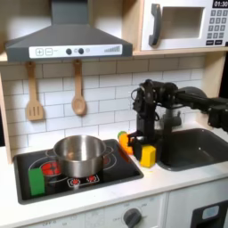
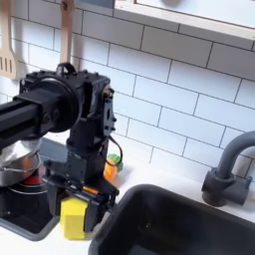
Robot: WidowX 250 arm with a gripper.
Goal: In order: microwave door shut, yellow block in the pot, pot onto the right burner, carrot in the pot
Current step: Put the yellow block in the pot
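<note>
Black arm reaching in from the second exterior view's left, gripper (image 2: 82, 195) pointed down around the yellow block (image 2: 74, 217). Block on the white counter between the black cooktop (image 2: 22, 214) and the dark sink (image 2: 174, 227). Carrot (image 2: 110, 170) partly hidden behind the arm. Pot (image 2: 18, 164) at far left. Grey faucet (image 2: 227, 171) at right. White tiled wall (image 2: 179, 95) behind.

We see soft, even indoor light in both exterior views, both pictures low-resolution and slightly blurred. Glare brightens the pot (image 1: 79, 153) left of the gripper (image 1: 138, 142); shadow pools beneath it.
</note>
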